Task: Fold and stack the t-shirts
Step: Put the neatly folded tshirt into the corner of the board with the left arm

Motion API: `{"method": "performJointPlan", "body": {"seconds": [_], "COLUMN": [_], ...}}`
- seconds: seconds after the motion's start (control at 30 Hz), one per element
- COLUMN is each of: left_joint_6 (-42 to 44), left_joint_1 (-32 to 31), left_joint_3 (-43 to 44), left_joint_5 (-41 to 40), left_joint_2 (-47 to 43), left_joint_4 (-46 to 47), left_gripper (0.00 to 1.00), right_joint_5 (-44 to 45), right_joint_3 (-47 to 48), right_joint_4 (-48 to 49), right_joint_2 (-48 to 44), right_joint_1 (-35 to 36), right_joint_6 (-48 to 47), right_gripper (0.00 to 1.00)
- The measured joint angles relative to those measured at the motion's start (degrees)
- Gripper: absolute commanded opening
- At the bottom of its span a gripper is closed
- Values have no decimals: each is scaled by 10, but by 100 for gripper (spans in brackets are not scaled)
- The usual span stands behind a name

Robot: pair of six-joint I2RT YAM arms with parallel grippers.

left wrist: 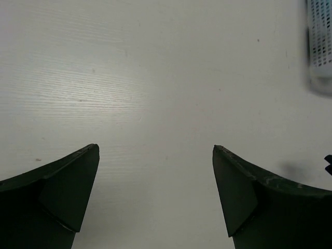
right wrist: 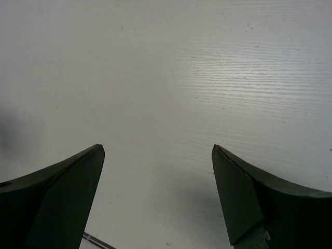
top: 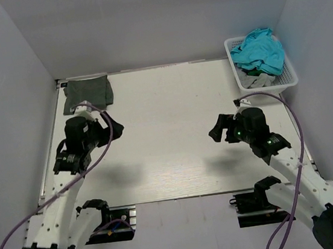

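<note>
A dark charcoal-grey t-shirt (top: 89, 92) lies folded at the table's far left corner. A turquoise t-shirt (top: 259, 50) is heaped in the white lattice basket (top: 291, 76) at the far right, with a pale grey t-shirt (top: 259, 80) under it. My left gripper (top: 113, 130) hovers over bare table just in front of the folded shirt, open, nothing between its fingers (left wrist: 72, 187). My right gripper (top: 217, 131) hangs over the table's right half, open and empty, its fingers (right wrist: 236, 194) spread above white wood.
The white table (top: 169, 142) is walled in by grey panels on the left, back and right. A blurred piece of the basket (left wrist: 320, 41) shows at the left wrist view's right edge. Purple cables loop along both arms.
</note>
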Motion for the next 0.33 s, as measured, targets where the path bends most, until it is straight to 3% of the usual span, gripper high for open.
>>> {"method": "performJointPlan", "body": {"seconds": [0.17, 0.33], "left_joint_6": [-9, -11], "left_joint_1": [1, 1], "left_joint_3": [8, 9], "left_joint_5": [-39, -61], "left_joint_2": [-60, -52], "left_joint_4": [-47, -73], "left_gripper": [100, 100], "right_joint_5": [7, 14], "right_joint_3": [-16, -16], "right_joint_4": [22, 36], "right_joint_2": [-49, -59], "right_joint_1": [0, 0], "right_joint_6": [15, 21], "right_gripper": [90, 90]}}
